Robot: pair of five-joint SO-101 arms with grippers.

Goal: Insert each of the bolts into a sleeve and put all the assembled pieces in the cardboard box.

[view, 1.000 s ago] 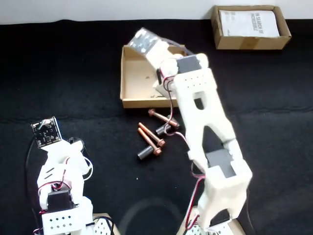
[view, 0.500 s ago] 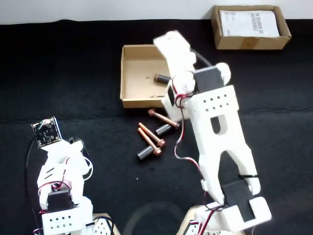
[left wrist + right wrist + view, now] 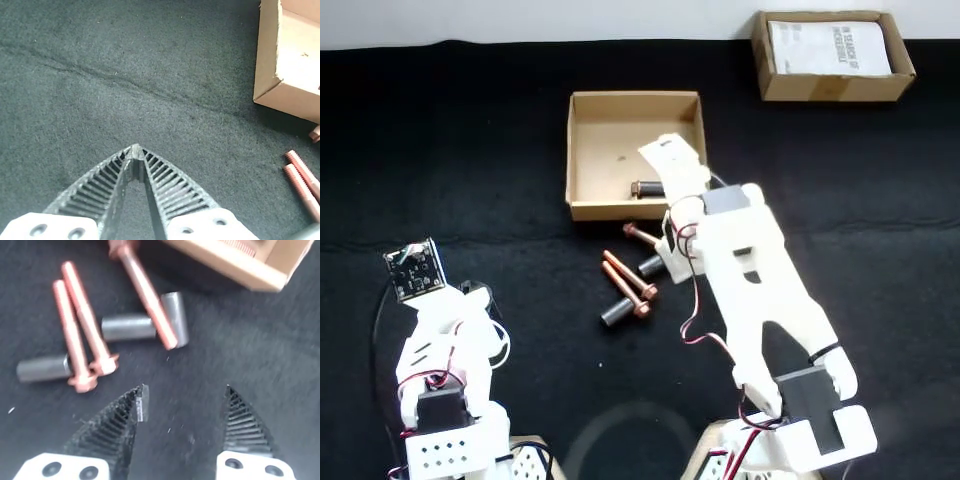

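Three copper bolts [image 3: 85,315] with flanged heads lie among grey sleeves [image 3: 127,327] just outside the cardboard box [image 3: 582,150]; one assembled piece [image 3: 646,188] lies inside. We see the right gripper [image 3: 185,392] spread apart near them, the left gripper [image 3: 135,148] tips together. The print on the sheet [image 3: 828,47] reads "IN SEARCH OF INCREDIBLE".

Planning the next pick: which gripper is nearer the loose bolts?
Right. The right gripper hangs open close beside the bolts. The left gripper is shut and well away from them, off to their side.
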